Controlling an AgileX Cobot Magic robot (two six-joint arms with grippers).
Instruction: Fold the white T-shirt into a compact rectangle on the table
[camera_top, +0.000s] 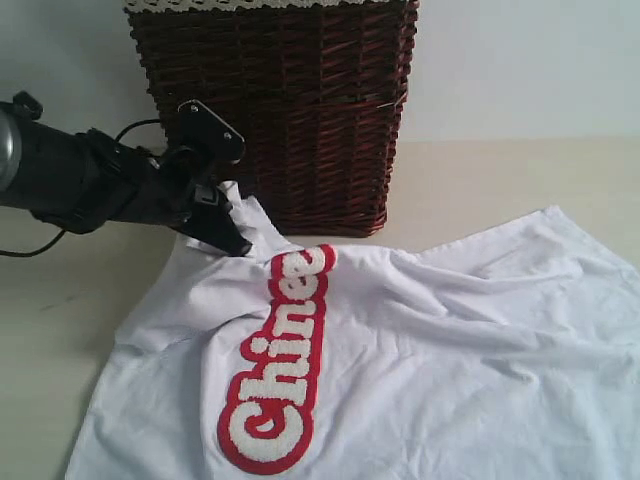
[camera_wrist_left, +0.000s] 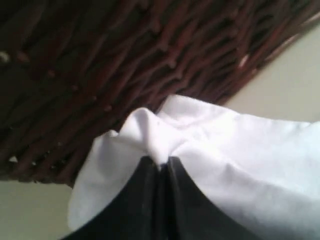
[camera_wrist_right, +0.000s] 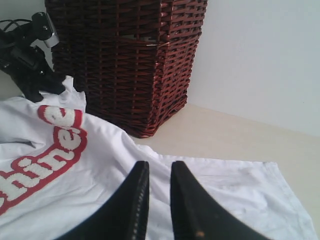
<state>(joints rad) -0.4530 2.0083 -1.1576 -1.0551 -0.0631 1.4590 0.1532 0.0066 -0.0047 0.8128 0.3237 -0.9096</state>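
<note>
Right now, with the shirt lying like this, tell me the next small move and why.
Probably open the left gripper, shift it slightly and close it again on the white T-shirt by the basket. The left gripper is shut on a pinch of cloth beside the wicker basket, while the right hangs over the shirt with jaws slightly apart, holding nothing. A fold likely needs a better grip.

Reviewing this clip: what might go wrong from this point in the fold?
1. The left gripper pinches only a small bunch of the white T-shirt, so it may slip free when pulled.
2. That pinch sits close beside the wicker basket; the cloth or gripper might snag it.
</note>
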